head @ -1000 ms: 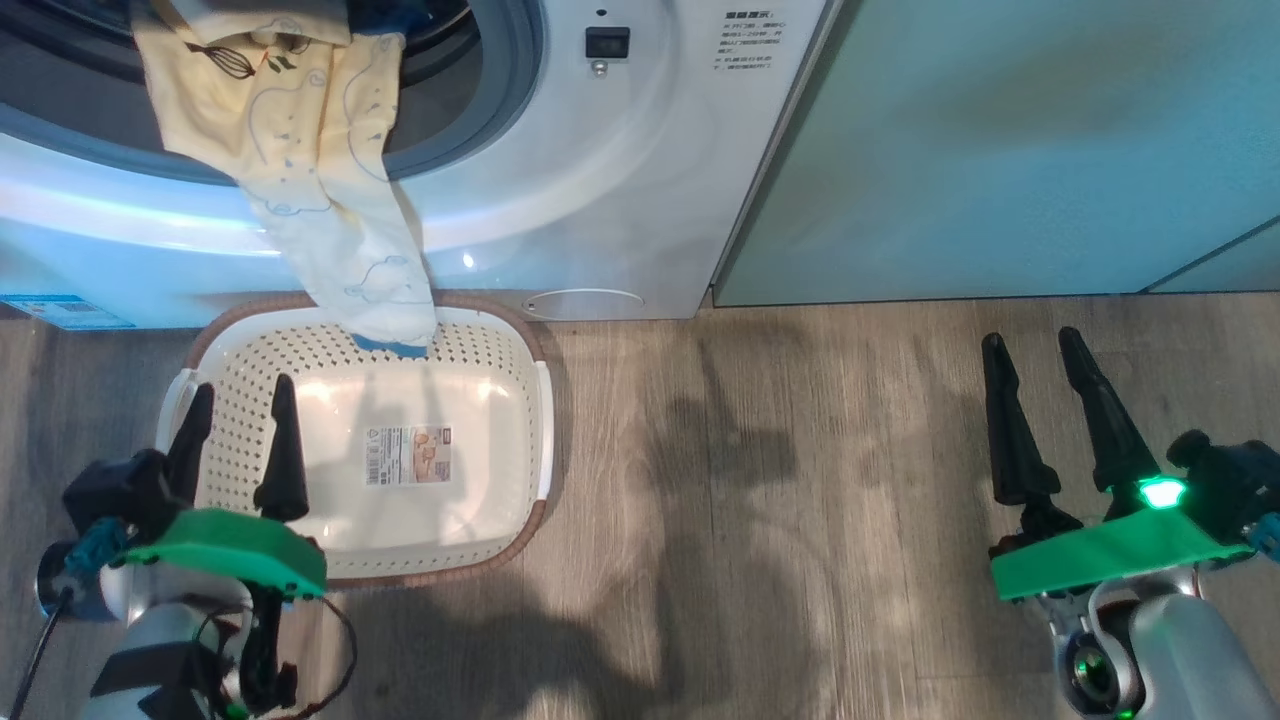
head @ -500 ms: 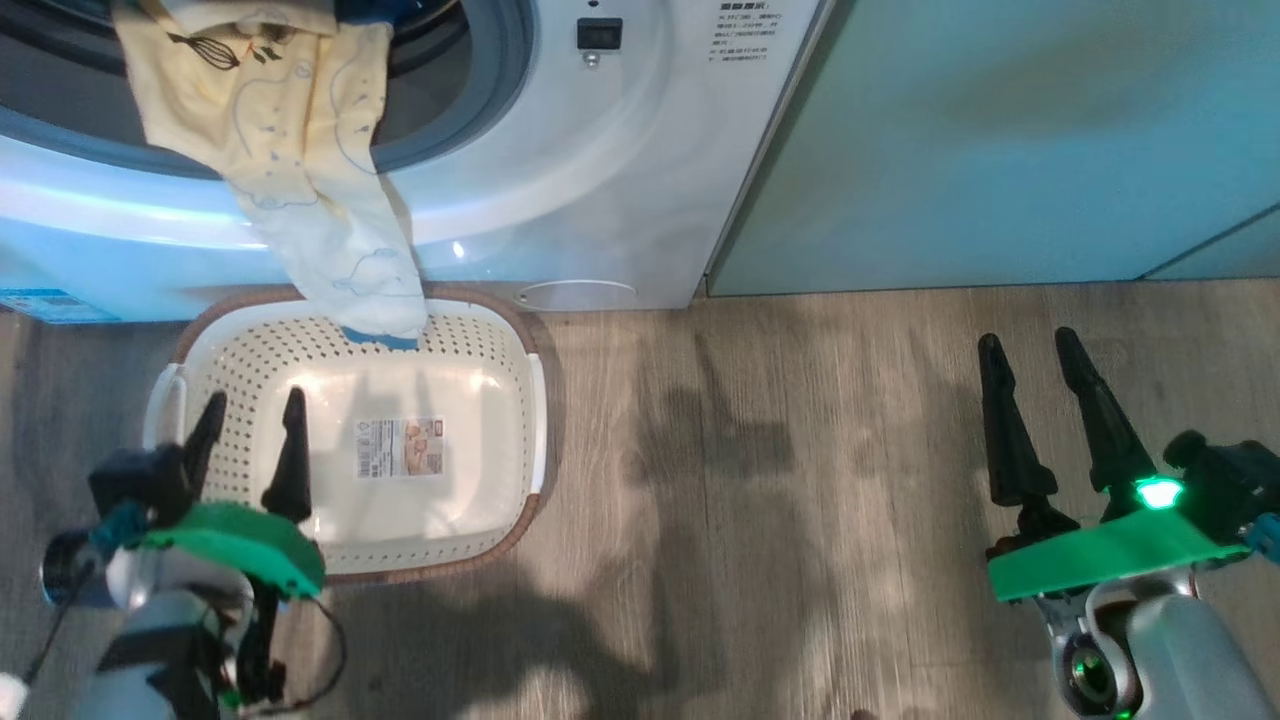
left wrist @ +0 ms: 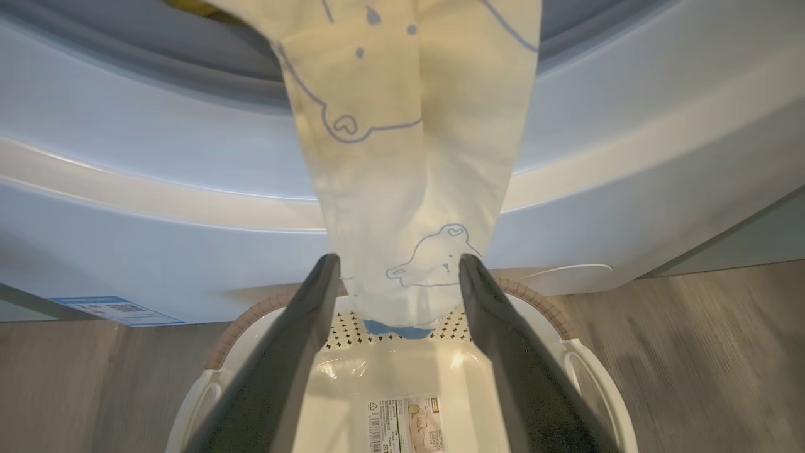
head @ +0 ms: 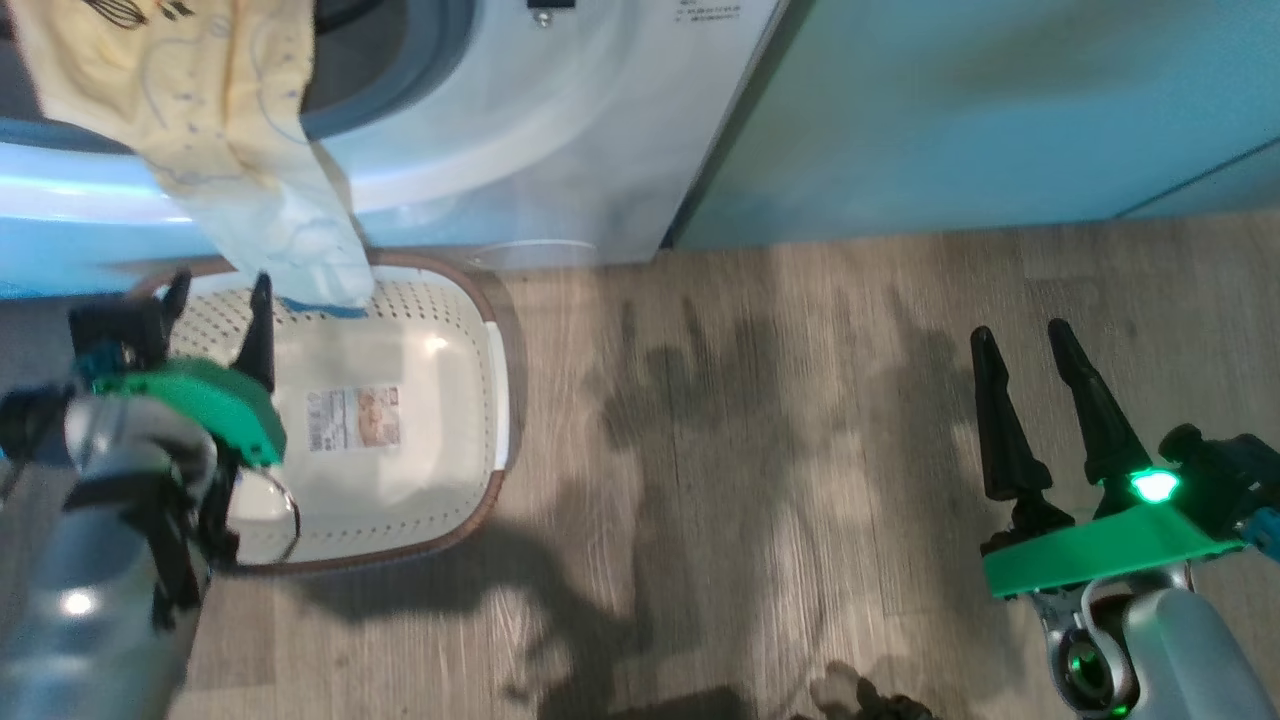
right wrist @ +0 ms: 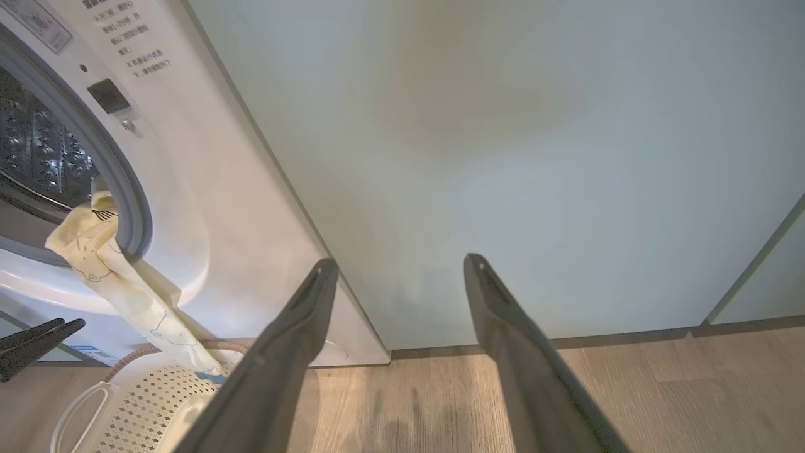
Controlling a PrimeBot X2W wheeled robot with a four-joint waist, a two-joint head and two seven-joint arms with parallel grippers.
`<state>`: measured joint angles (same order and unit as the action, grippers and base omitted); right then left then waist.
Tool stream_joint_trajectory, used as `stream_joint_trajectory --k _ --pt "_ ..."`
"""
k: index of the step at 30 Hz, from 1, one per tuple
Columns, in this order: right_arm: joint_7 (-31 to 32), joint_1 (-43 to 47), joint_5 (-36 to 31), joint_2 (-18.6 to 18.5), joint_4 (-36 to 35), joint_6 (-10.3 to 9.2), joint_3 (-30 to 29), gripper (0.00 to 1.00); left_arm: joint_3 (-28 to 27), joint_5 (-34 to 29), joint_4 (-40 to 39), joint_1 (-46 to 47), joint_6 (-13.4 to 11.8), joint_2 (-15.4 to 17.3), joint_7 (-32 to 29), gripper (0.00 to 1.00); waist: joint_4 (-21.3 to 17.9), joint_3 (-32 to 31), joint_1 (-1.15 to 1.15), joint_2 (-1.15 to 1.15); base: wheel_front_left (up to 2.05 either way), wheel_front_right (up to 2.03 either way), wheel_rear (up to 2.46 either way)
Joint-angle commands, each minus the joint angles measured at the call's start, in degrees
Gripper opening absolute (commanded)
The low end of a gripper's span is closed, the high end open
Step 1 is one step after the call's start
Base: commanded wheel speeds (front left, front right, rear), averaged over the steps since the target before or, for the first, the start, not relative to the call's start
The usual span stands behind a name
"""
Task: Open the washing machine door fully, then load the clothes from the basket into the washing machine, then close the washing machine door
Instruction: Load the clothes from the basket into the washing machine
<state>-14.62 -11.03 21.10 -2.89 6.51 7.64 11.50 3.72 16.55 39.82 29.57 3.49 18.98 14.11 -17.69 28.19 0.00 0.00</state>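
Observation:
Pale yellow bear-print clothes (head: pixel 230 150) hang out of the white washing machine's (head: pixel 520 130) grey-rimmed drum opening and down its front. Their blue-edged lower end (left wrist: pixel 396 328) reaches the back rim of the cream basket (head: pixel 430 460). The basket stands on the floor with only its label sticker inside. My left gripper (head: pixel 220 290) is open above the basket's back left, close to the hanging end. In the left wrist view the cloth (left wrist: pixel 402 157) shows between the gripper's (left wrist: pixel 397 261) spread fingers, ungripped. My right gripper (head: pixel 1020 335) is open over bare floor. The door is out of view.
Pale green cabinets (head: pixel 1000 110) stand right of the washer, down to the wood-look floor (head: pixel 760 450). A blue label sticker (left wrist: pixel 116 309) sits low on the washer's front. The right wrist view shows the steel drum (right wrist: pixel 38 151) and cabinet front (right wrist: pixel 503 157) ahead.
The head camera has swung, shifting the scene left and up. My left gripper has moved forward over the basket towards the hanging cloth end. The right arm has stayed put.

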Motion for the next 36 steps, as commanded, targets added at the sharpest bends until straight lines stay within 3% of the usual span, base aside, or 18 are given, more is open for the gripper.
stream_joint_trajectory --k 1,14,28,29,31,33,35,36 --pt "-0.38 -0.99 0.12 0.01 -2.03 -0.15 1.17 1.00 -1.26 -0.84 0.77 3.37 0.19 2.61 0.08 1.00 -0.69 1.63 0.00 0.00 0.00 0.00 0.00" --pt "-0.38 -3.53 0.00 0.01 -2.93 -0.15 0.93 1.00 0.77 -2.48 15.40 17.83 -1.04 3.60 0.11 1.00 -1.37 7.93 0.00 0.00 0.00 0.00 0.00" --pt "-0.38 -4.89 0.13 0.02 -3.11 -0.15 1.25 1.00 1.49 -2.52 20.66 25.50 -1.59 3.12 0.78 1.00 -1.53 10.69 0.00 0.00 0.00 0.00 0.00" --pt "-0.38 -4.92 0.15 0.02 -3.09 -0.15 1.25 1.00 1.56 -2.56 20.62 25.69 -1.54 3.09 0.81 0.93 -1.53 10.74 0.00 0.00 0.00 0.00 0.00" --pt "-0.38 -4.96 0.16 0.02 -3.08 -0.15 1.24 1.00 1.69 -2.68 20.13 25.98 -1.32 3.11 0.85 0.46 -1.52 10.82 0.00 0.00 0.00 0.00 0.00" --pt "-0.38 -5.01 0.18 0.02 -3.04 -0.15 1.23 1.00 1.63 -2.84 18.94 25.97 -1.35 3.23 0.86 0.15 -1.50 10.87 0.00 0.00 0.00 0.00 0.00" --pt "-0.38 -5.06 0.16 0.02 -2.93 -0.15 1.25 1.00 1.59 -2.98 18.00 25.66 -1.29 3.26 0.87 0.00 -1.47 10.85 0.00 0.00 0.00 0.00 0.00" --pt "-0.38 -5.08 0.15 0.02 -2.88 -0.15 1.24 1.00 1.56 -3.02 17.56 25.46 -1.22 3.24 0.87 0.00 -1.44 10.81 0.00 0.00 0.00 0.00 0.00"
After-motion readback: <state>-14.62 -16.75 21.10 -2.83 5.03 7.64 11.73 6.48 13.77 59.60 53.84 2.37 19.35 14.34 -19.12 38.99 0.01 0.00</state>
